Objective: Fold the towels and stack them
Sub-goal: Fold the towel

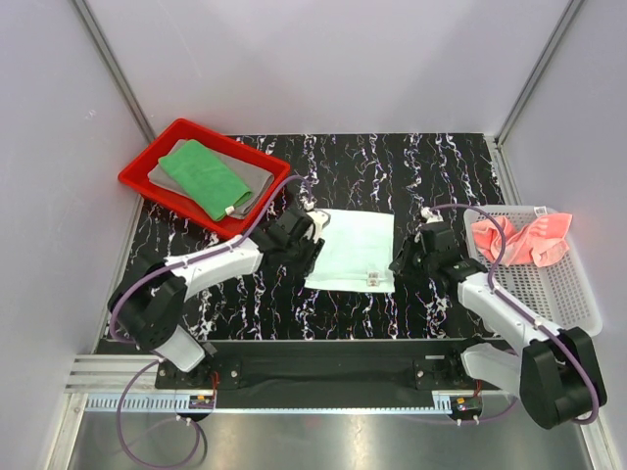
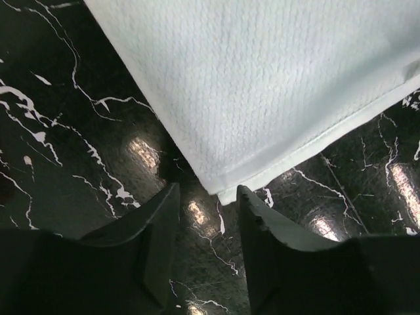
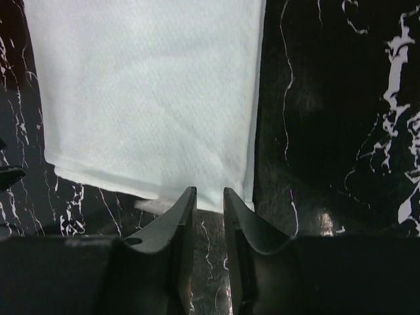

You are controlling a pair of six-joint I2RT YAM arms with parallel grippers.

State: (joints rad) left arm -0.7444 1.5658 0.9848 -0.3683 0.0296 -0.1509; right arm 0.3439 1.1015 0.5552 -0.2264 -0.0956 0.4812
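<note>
A white towel (image 1: 351, 247) lies folded flat on the black marbled table between my two grippers, its small label (image 1: 372, 277) near the front edge. The left gripper (image 1: 312, 245) stands at the towel's left side. In the left wrist view that gripper (image 2: 207, 192) is open, with a towel corner (image 2: 262, 85) just past its tips and only table between its fingers. At the towel's right side is my right gripper (image 1: 404, 257). It (image 3: 209, 191) is open a little, and the towel's edge (image 3: 151, 98) lies at its tips. A green towel (image 1: 204, 176) lies on a grey towel (image 1: 257, 176). A salmon-pink towel (image 1: 521, 239) is crumpled.
The green and grey towels sit in a red tray (image 1: 137, 178) at the back left. The pink towel is in a white mesh basket (image 1: 558, 284) at the right. Grey walls enclose the table on three sides.
</note>
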